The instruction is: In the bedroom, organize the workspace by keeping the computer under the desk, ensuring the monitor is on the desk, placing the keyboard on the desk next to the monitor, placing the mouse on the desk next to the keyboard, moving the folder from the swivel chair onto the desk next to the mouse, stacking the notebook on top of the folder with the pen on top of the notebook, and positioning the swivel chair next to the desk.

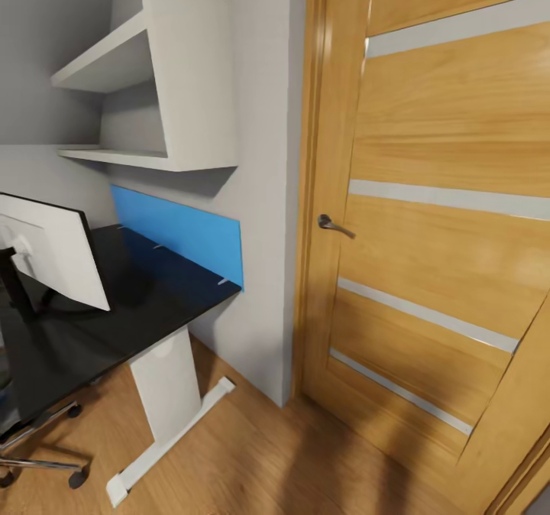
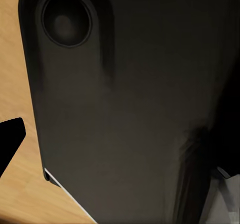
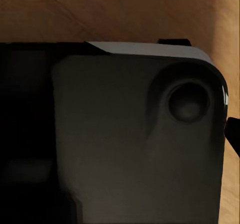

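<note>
- Head view: desk (image 1: 92,324) sits at the lower left, its glossy black top running lengthwise toward the wall, where a blue panel (image 1: 183,232) lines the far edge. One white leg (image 1: 164,393) stands under the near end, its foot bar on the wooden floor (image 1: 290,461).
- Monitor (image 1: 53,247) stands upright on the desk at the left edge of the view, white back turned to the camera, long axis running level across the desk; its black stand (image 1: 17,286) drops to the top.
- Chair (image 1: 42,454) shows as chrome base arms and black casters on the floor under the desk's near corner, at the lower left.
- White shelves (image 1: 145,79) hang on the grey wall above the desk. A wooden door (image 1: 443,217) with pale stripes and a dark handle (image 1: 334,225) takes up the right half.
- Left wrist view: a dark rounded robot panel (image 2: 135,109) with a round recess sits close to the lens, over the floor; a black tip pokes in at one edge. Whether the left gripper is spread or closed, I cannot tell.
- Right wrist view: a similar dark panel (image 3: 135,149) with a round recess, floor beyond it. The right gripper's state cannot be told either.
</note>
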{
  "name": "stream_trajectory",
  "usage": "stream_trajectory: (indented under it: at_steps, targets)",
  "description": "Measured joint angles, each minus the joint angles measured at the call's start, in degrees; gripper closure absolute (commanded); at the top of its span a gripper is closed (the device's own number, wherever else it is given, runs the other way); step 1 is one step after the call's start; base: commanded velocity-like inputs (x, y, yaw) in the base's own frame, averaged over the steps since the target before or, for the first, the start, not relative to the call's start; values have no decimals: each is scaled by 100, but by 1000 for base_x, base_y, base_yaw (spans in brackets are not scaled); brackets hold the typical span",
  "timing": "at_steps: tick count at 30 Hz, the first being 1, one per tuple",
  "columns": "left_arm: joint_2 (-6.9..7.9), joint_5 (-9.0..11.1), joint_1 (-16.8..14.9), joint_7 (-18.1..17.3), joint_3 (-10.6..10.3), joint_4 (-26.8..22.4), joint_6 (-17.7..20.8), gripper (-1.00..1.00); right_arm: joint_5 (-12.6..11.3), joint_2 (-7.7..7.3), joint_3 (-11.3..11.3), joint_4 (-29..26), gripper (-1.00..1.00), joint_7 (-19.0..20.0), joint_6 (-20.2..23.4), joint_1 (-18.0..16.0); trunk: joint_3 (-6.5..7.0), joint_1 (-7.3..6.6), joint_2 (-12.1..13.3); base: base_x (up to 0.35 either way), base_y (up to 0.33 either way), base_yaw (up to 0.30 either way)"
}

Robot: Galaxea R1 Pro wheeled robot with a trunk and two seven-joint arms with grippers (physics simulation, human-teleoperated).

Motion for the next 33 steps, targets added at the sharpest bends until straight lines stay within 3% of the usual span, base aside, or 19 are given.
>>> stream_trajectory:
  at_steps: [4,5,6,10,14,23,30,33]
  targets:
    - [-6,-2,0,-5,-4,0,-1,-100,1,47,-1,-129,-100,0,-128,0,0,0,0,0,0,261]
    - [-9,-3,0,-4,-4,-1,-2,-100,4,62,1,-249,-100,0,-1429,-4,1,0,0,0,0,260]
    - [-9,-3,0,-5,-5,-1,-3,-100,2,83,0,-285,-100,0,-1553,-3,0,0,0,0,0,248]
    - [4,-8,0,-29,-15,-11,-10,-100,4,259,1,-693,-100,-6,-1691,-8,36,-43,79,0,0,173]
    - [20,-11,0,-28,-12,-181,-150,-100,2,308,-2,-1298,-100,-13,-1719,-12,108,-131,239,0,0,127]
    - [177,1,-1,-24,4,-1042,-560,-100,17,211,-17,-1634,-100,-16,-2049,-39,269,-329,601,0,0,43]
    - [232,-16,0,-8,3,-2251,-580,-100,17,33,-19,-1429,-100,-16,-2427,-42,395,-483,882,0,0,21]
    - [276,-47,1,-8,-2,-2126,-602,-100,17,34,-14,-1376,-100,-18,-2455,-42,449,-549,1002,0,0,173]
